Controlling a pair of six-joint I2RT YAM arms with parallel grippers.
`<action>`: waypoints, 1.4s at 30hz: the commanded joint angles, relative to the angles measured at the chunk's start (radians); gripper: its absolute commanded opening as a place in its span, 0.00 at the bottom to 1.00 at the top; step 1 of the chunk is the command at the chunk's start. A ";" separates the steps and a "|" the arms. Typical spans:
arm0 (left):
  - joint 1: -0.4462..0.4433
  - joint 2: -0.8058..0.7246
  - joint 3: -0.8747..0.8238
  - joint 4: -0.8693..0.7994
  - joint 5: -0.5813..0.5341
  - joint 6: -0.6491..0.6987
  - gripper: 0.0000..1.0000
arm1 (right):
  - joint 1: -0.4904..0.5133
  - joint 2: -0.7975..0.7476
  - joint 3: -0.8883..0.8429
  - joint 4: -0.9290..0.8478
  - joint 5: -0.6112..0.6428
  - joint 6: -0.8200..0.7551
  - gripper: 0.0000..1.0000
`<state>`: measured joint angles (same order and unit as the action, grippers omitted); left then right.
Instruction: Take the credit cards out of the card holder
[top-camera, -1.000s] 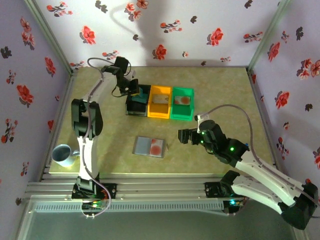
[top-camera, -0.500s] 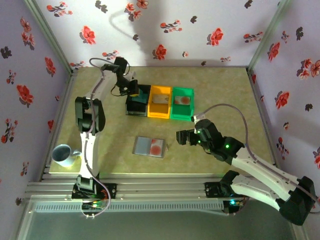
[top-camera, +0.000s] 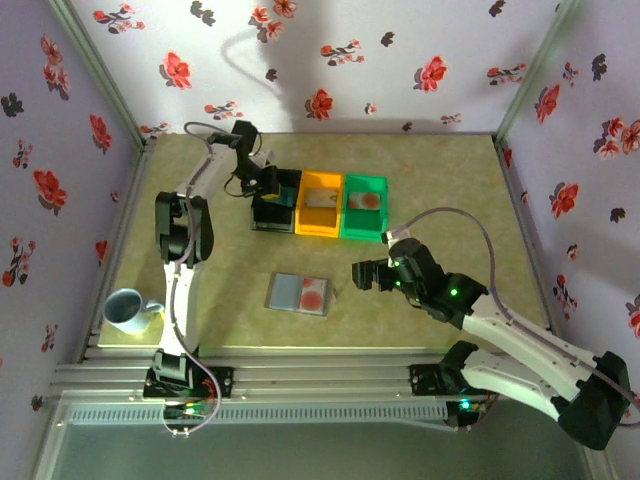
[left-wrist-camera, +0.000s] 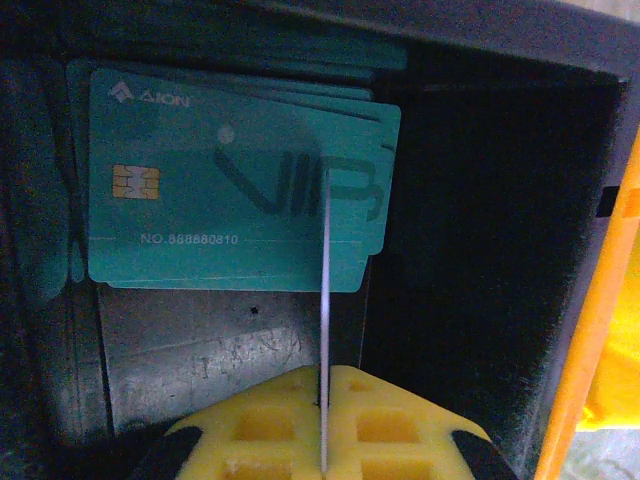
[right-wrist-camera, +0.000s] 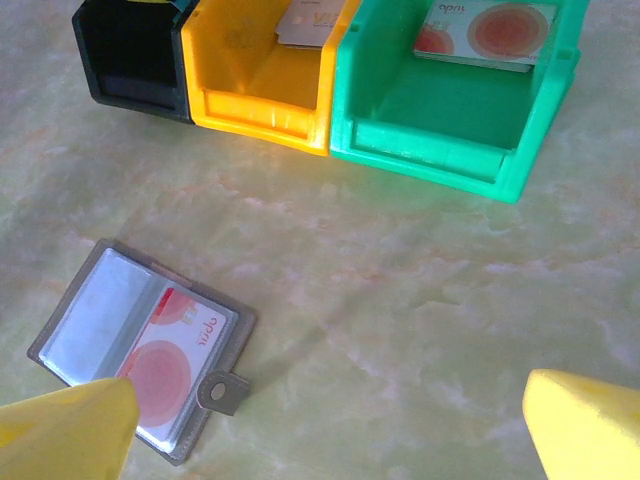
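The grey card holder lies open on the table, its small tab toward the right. A pale credit card with an orange-red round mark sits in its right panel. My left gripper hangs over the black bin. In the left wrist view the left gripper is shut on a thin card seen edge-on. Below it, teal cards lie in the bin. My right gripper hovers open just right of the holder, its yellow fingertips wide apart over bare table.
An orange bin with a card and a green bin with a pale round-marked card stand beside the black one. A blue mug sits at the near left. Flowered walls close in three sides.
The left arm's elbow has shifted slightly right while its gripper stays over the black bin. The right gripper has edged a little toward the card holder.
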<state>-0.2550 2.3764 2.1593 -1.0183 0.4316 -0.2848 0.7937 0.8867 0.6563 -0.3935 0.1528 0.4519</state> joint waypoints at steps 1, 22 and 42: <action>0.002 0.017 0.019 0.006 0.021 0.000 0.00 | -0.004 0.005 -0.007 0.028 -0.014 -0.016 0.99; 0.003 0.094 0.141 -0.051 0.027 -0.001 0.09 | -0.004 0.042 -0.017 0.049 -0.030 -0.024 0.99; 0.014 0.087 0.260 -0.137 -0.058 0.002 0.34 | -0.005 0.057 -0.014 0.051 -0.034 -0.031 0.99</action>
<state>-0.2550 2.4748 2.3703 -1.1046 0.4076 -0.2844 0.7937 0.9440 0.6521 -0.3649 0.1265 0.4404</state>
